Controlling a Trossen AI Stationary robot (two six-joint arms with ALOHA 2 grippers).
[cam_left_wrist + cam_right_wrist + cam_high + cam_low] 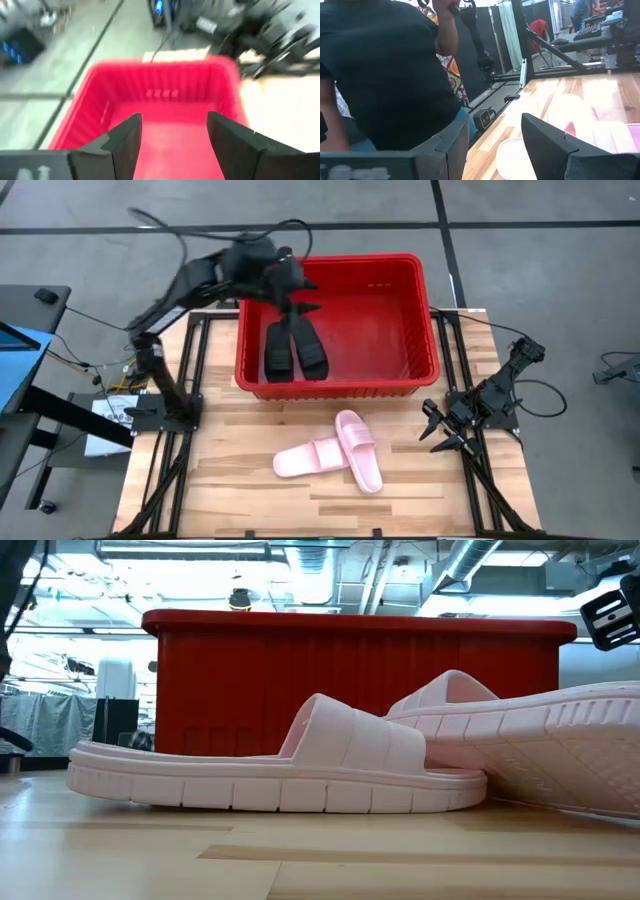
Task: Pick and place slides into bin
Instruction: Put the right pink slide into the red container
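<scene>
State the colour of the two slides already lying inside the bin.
Black. Both slides lie side by side in the red bin, seen best in the high view.

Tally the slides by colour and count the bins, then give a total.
Black slides: 2, both lying in the bin
Pale pink slides: 2, both on the table, touching
Red bin: 1
Total: 5 things

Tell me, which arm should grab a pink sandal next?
Probably the right: its open gripper waits above the table beside the pale pink slide sandals, while the left gripper, also open, hangs over the red plastic basket.
</scene>
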